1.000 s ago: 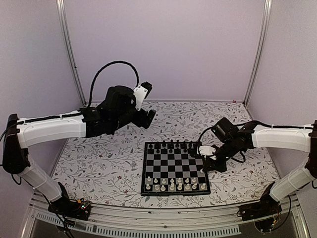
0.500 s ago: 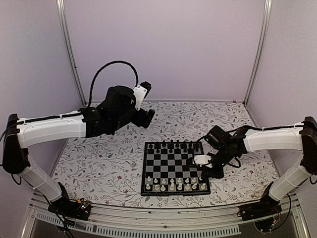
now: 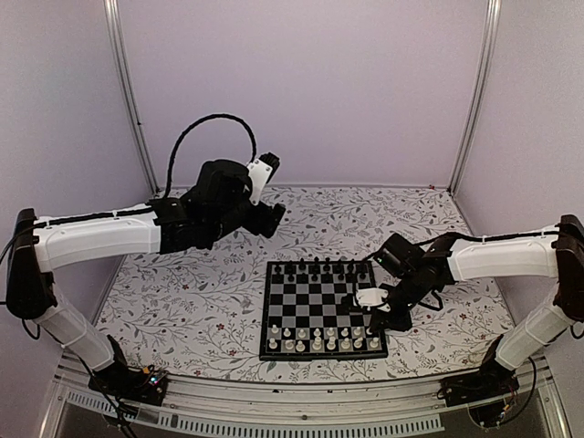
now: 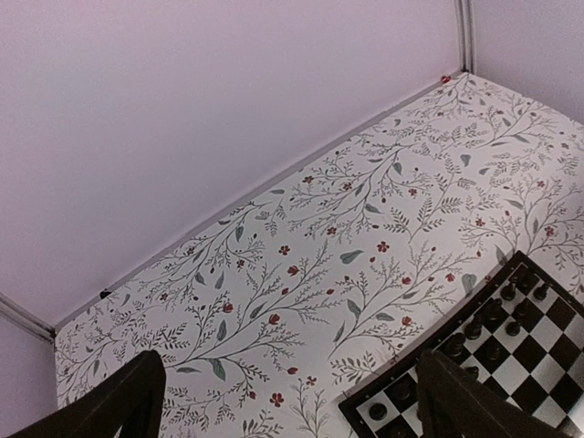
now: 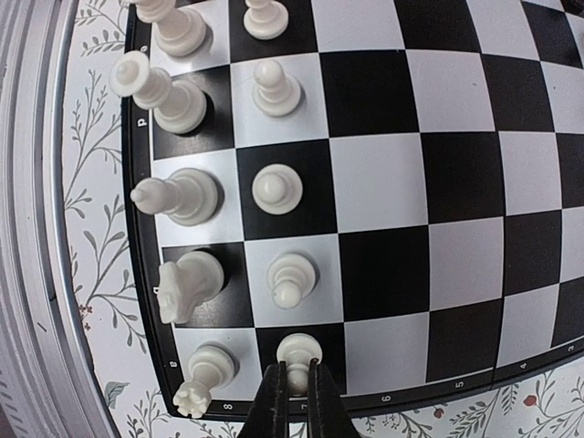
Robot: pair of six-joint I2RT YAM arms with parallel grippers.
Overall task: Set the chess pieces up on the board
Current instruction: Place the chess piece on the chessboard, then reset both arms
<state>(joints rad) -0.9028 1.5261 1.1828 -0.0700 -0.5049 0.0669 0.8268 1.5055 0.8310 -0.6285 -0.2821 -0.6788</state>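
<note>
The board (image 3: 315, 306) lies at the table's middle, with black pieces (image 3: 319, 268) along its far rows and cream-white pieces (image 3: 315, 339) along its near rows. My right gripper (image 3: 372, 317) hangs low over the board's near right corner. In the right wrist view it (image 5: 294, 372) is shut on a white pawn (image 5: 298, 350) that sits over a black square (image 5: 324, 360) in the second row, beside the corner rook (image 5: 205, 372). My left gripper (image 3: 274, 217) is raised behind the board's far left corner. In the left wrist view it (image 4: 290, 383) is open and empty.
The floral table cover (image 3: 201, 292) surrounds the board. The board's black-piece corner (image 4: 493, 365) shows at the lower right of the left wrist view. White pawns (image 5: 276, 188), a knight (image 5: 185, 283) and a bishop (image 5: 178, 195) stand close to the held pawn. Enclosure walls and metal posts (image 3: 128, 91) ring the table.
My right gripper has moved from the board's right edge toward its near right corner and come lower, carrying the white pawn. The left arm has barely moved.
</note>
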